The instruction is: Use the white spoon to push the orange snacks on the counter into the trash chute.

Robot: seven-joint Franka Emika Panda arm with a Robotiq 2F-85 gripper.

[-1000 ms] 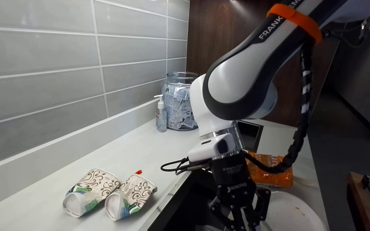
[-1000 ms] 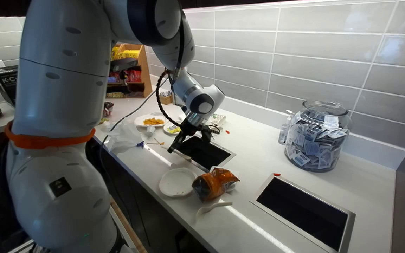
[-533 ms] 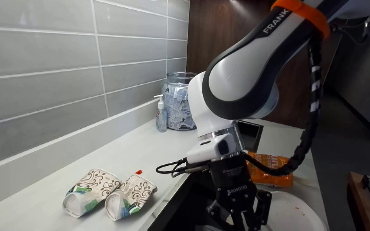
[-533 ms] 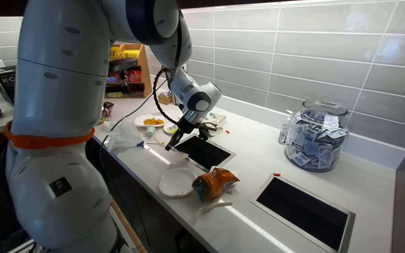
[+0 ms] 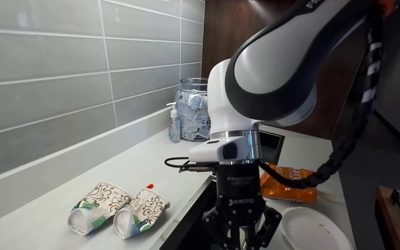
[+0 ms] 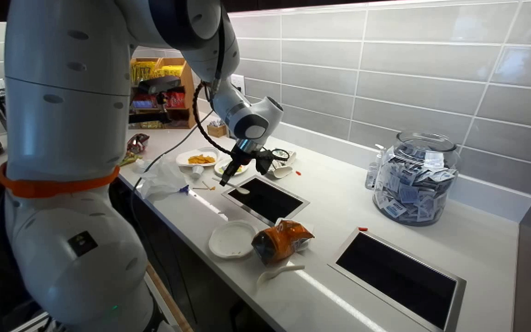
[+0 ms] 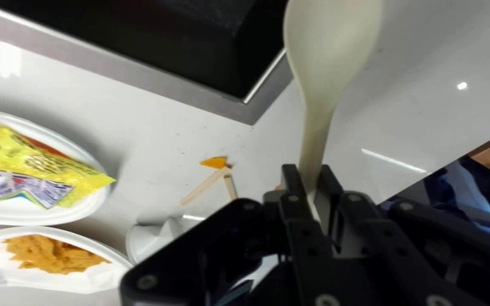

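My gripper (image 7: 308, 174) is shut on the handle of the white spoon (image 7: 330, 42), whose bowl points away from the fingers. In an exterior view the gripper (image 6: 224, 181) holds the spoon (image 6: 241, 189) low over the edge of a dark metal-rimmed opening (image 6: 270, 203). A second such opening (image 6: 399, 276) lies further along the counter (image 6: 330, 198); I cannot tell which is the trash chute. A small orange snack piece (image 7: 214, 162) lies on the counter beside thin wooden sticks, left of the fingertips. The shiny orange snack bag (image 6: 284, 240) lies between the openings.
Beside the bag are a white plate (image 6: 233, 239) and another white spoon (image 6: 278, 273). Plates with a yellow wrapper (image 7: 36, 168) and orange food (image 7: 53, 255) stand near the gripper. Crushed paper cups (image 5: 99, 208), a glass jar (image 6: 417, 180) and a pump bottle (image 6: 373, 171) stand toward the wall.
The gripper has turned a little, still tilted, and shifted slightly, with the spoon still in it. The spoon's bowl has moved over the opening's edge. The bag and plate have not moved.
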